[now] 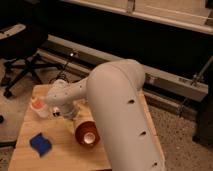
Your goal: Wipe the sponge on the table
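The blue sponge [40, 143] lies flat on the wooden table [65, 155], near its front left corner. My white arm [117, 107] reaches in from the right and covers much of the table. The gripper [61, 111] hangs over the left middle of the table, above and to the right of the sponge and apart from it. It sits close to a small bottle with an orange cap [37, 106].
A brown bowl stands upright in the table's middle, with something whitish inside. A black office chair [20, 47] stands on the floor at the back left. A dark wall and a metal rail [170, 82] run behind the table.
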Controlling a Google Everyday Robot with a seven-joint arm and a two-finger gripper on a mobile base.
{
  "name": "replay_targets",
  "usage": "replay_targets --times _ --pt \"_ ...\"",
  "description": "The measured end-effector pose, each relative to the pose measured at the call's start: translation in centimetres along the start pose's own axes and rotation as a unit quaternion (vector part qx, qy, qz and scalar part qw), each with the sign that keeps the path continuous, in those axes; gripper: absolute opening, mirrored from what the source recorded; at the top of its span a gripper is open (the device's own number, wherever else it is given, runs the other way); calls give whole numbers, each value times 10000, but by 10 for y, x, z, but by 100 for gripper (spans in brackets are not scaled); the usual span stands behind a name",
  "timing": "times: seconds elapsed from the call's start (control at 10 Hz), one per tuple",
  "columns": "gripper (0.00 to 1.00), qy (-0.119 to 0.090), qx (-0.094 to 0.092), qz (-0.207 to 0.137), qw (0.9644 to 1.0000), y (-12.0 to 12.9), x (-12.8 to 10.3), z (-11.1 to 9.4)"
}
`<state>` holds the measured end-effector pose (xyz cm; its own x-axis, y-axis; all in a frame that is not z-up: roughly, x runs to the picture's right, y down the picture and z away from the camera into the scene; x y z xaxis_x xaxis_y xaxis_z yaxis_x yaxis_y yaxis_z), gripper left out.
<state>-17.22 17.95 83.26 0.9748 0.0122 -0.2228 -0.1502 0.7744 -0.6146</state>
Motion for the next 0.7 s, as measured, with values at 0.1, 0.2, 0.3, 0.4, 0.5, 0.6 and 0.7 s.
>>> replay_targets --times 0.1,0.2,0.3,0.4,0.5,0.6,0.7 --pt "80 5 0 3 10000 0 0 0" --pt "80 10 20 8 10000 0 1 0" --pt "80 6 77 51 10000 -1 3 -3" --pt "80 -111 114 90 9998 -1 1 -5" --pt "80 -261 156 115 9995 1 -4 -10" --pt "80 -344 176 111 9992 4 -8 -14" --pt "80 -405 189 102 9989 10 -14 -16"
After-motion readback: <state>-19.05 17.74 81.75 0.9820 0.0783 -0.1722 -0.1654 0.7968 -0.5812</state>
